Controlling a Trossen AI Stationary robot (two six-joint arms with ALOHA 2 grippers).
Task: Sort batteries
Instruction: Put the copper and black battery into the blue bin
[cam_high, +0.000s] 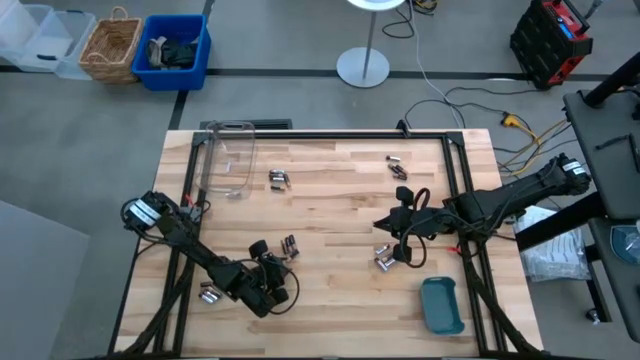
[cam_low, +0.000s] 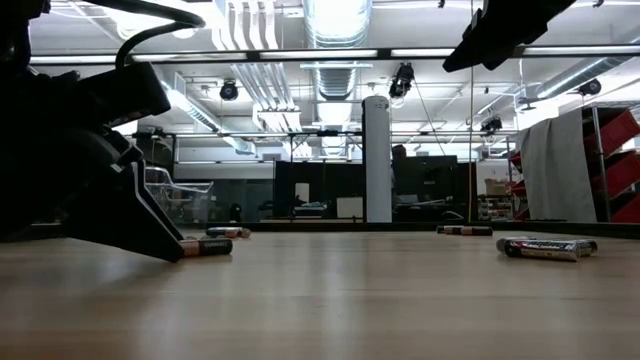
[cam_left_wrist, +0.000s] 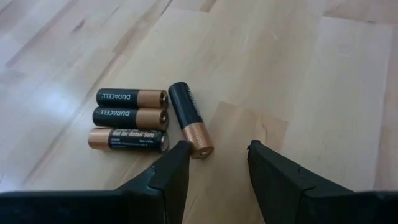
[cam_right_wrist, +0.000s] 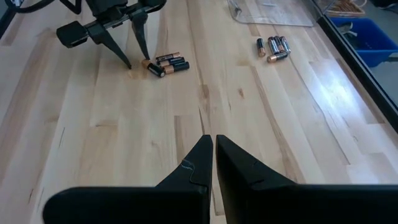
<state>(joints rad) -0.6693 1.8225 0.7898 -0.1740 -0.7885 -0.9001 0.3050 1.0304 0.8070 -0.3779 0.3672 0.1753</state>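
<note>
A pale wooden desk (cam_high: 330, 200) with a dark metal frame is standing on a grey floor. A clear plastic box (cam_high: 229, 158) is sitting at the desk's far left corner, and a teal rectangular tray (cam_high: 441, 305) is lying near the right front corner. Beyond the far edge, a blue bin (cam_high: 176, 49) holding dark items is standing beside a wicker basket (cam_high: 111, 46) and a clear storage tub (cam_high: 38, 38). A white round lamp base (cam_high: 362, 67) is resting on the floor, with cables trailing to the right of it.
</note>
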